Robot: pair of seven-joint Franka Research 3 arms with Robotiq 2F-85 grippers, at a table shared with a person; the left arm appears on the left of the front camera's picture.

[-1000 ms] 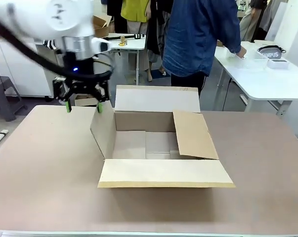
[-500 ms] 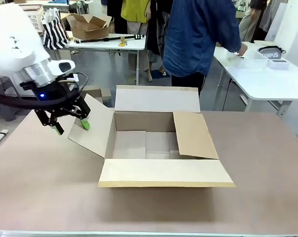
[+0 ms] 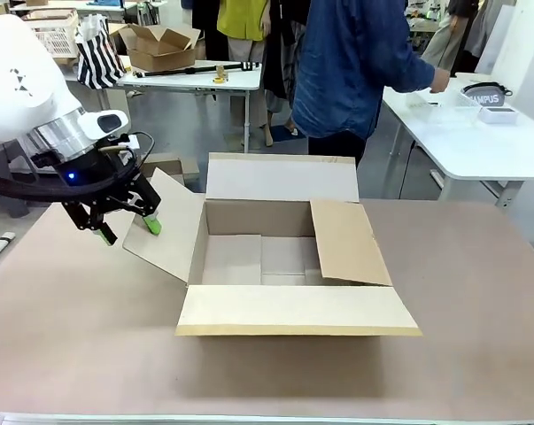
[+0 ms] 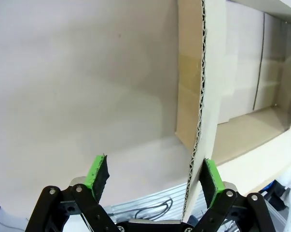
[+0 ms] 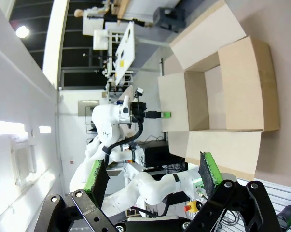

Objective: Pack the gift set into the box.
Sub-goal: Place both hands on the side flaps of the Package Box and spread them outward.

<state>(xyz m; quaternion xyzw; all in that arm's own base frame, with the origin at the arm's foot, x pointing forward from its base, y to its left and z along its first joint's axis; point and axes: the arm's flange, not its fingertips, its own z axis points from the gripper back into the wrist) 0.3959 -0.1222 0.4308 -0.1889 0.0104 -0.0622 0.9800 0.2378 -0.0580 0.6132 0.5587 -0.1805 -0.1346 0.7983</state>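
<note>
Front view puts the box (image 3: 262, 258) in the middle of our brown table (image 3: 63, 336), top open, cardboard floor showing. Its near flap (image 3: 293, 312) lies flat towards us, the far flap (image 3: 282, 180) stands up behind, the right flap (image 3: 346, 241) leans in over part of the opening, and the left flap (image 3: 167, 228) slopes outward. Wide tabletop runs on both sides of the box. Our left gripper (image 3: 127, 230) sits at that left flap's outer edge. In the left wrist view its jaws are spread wide, and the corrugated edge runs up between them, right against one green pad (image 4: 209, 178), the other pad well apart. Right wrist view: our right gripper (image 5: 154, 169) hangs high, jaws spread on nothing, the box below. The gift set (image 3: 492, 104) rests on the white side table (image 3: 479, 150) far right, near the person's hand (image 3: 439, 81)
</note>
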